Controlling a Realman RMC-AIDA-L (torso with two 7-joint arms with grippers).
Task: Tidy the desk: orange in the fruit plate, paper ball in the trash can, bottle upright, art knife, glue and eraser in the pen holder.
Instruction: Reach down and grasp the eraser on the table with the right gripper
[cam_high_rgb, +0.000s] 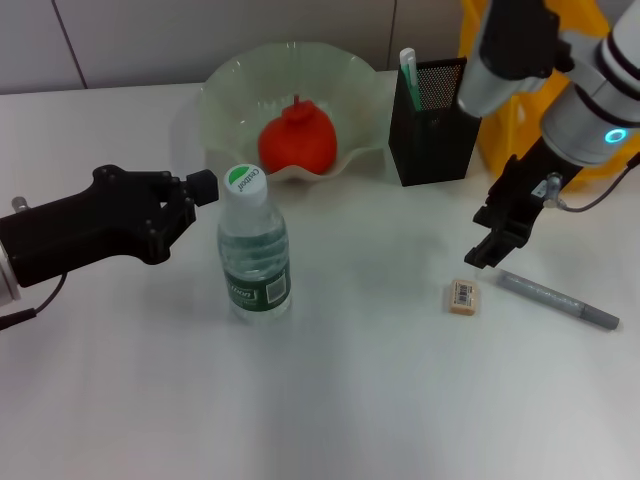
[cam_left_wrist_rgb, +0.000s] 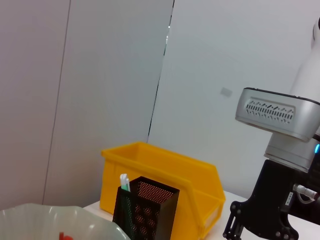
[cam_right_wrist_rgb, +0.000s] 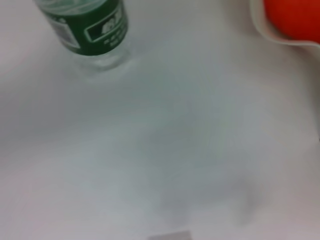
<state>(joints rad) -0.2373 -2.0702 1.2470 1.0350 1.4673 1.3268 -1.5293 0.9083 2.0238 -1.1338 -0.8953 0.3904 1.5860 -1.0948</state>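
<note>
The bottle (cam_high_rgb: 254, 250) stands upright on the table, free of both grippers. My left gripper (cam_high_rgb: 203, 188) is level with the bottle's cap, just to its left and apart from it. The orange (cam_high_rgb: 297, 141) lies in the fruit plate (cam_high_rgb: 225, 100). The pen holder (cam_high_rgb: 432, 122) holds a white-and-green stick (cam_high_rgb: 408, 68). The eraser (cam_high_rgb: 462, 297) lies flat on the table, with a grey pen-like art knife (cam_high_rgb: 560, 300) to its right. My right gripper (cam_high_rgb: 484, 240) is open and empty, just above and behind the eraser. No paper ball is in view.
The yellow trash can (cam_high_rgb: 505, 135) stands behind my right arm, to the right of the pen holder. The left wrist view shows the trash can (cam_left_wrist_rgb: 165, 172), the pen holder (cam_left_wrist_rgb: 145, 207) and my right gripper (cam_left_wrist_rgb: 260, 222). The right wrist view shows the bottle (cam_right_wrist_rgb: 85, 25) and the orange (cam_right_wrist_rgb: 295, 20).
</note>
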